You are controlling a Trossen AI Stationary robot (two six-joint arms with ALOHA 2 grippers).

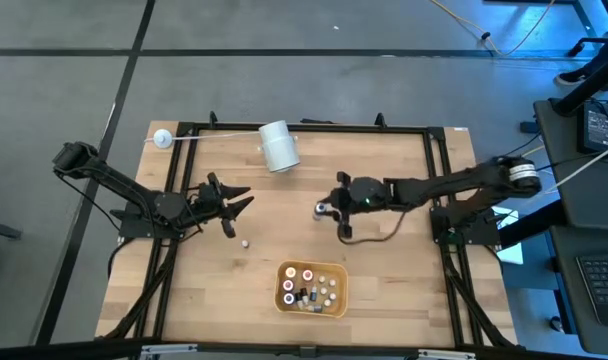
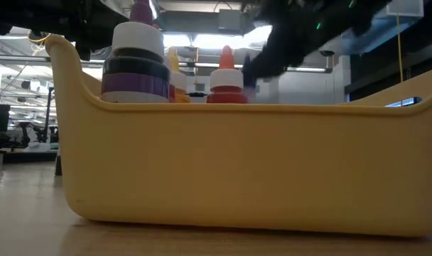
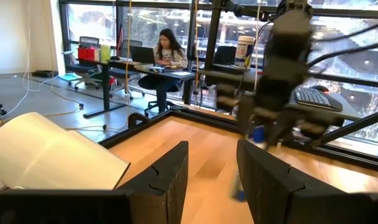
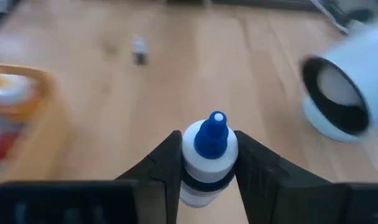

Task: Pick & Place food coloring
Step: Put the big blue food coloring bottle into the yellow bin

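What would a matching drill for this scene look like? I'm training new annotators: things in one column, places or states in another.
Things:
1. blue-capped bottle
2. yellow bin
3. white roll
4. left pincer

Places or states:
A. lying on the table's far part
B. between the right pincer's fingers
C. holding nothing, fingers apart
D. near edge, holding several bottles

Pairs: 1-B, 2-D, 3-A, 4-C
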